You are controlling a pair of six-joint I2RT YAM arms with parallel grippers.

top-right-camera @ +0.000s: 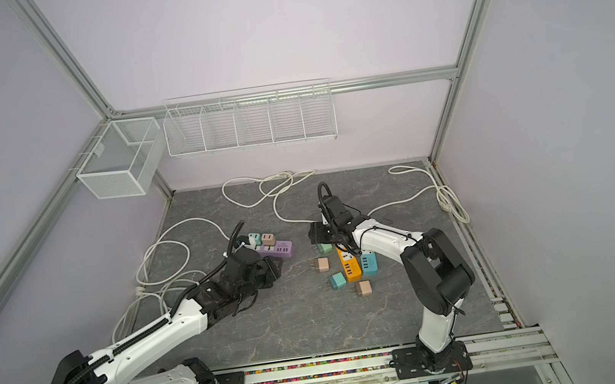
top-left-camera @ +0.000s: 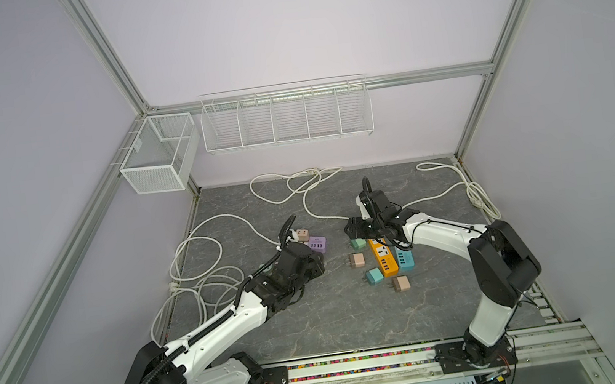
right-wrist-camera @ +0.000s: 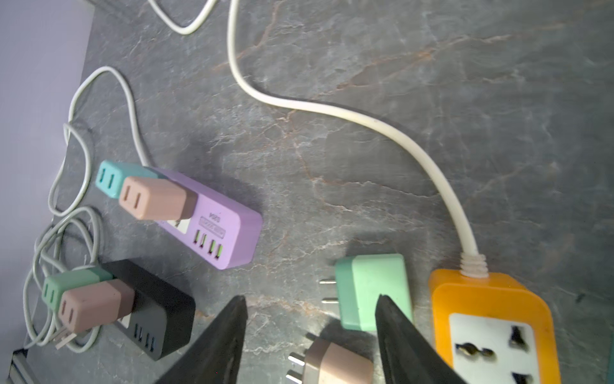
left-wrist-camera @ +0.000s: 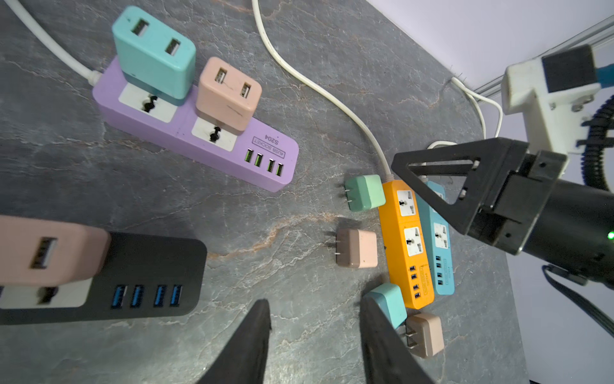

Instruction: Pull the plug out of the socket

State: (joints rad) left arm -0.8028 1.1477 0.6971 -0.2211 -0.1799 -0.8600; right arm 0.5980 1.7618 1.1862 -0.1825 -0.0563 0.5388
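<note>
A purple socket strip [left-wrist-camera: 199,139] lies left of centre with a teal plug [left-wrist-camera: 153,50] and a pink plug [left-wrist-camera: 229,93] in it. Beside it a black socket strip [right-wrist-camera: 159,309] carries a green plug [right-wrist-camera: 66,286] and a pink plug [left-wrist-camera: 50,252]; my left arm hides this strip in both top views. My left gripper [left-wrist-camera: 315,309] hovers open over bare table next to the black strip. My right gripper [right-wrist-camera: 312,306] is open and empty, above a loose green plug [right-wrist-camera: 372,289] beside the orange strip [right-wrist-camera: 491,319].
The orange strip [top-left-camera: 383,255] and a blue strip [top-left-camera: 406,260] lie side by side with empty sockets. Loose plugs lie around them: pink [top-left-camera: 357,260], teal [top-left-camera: 374,275], tan [top-left-camera: 401,283]. White cords [top-left-camera: 203,261] loop over the left and back. Wire baskets [top-left-camera: 285,118] hang on the back wall.
</note>
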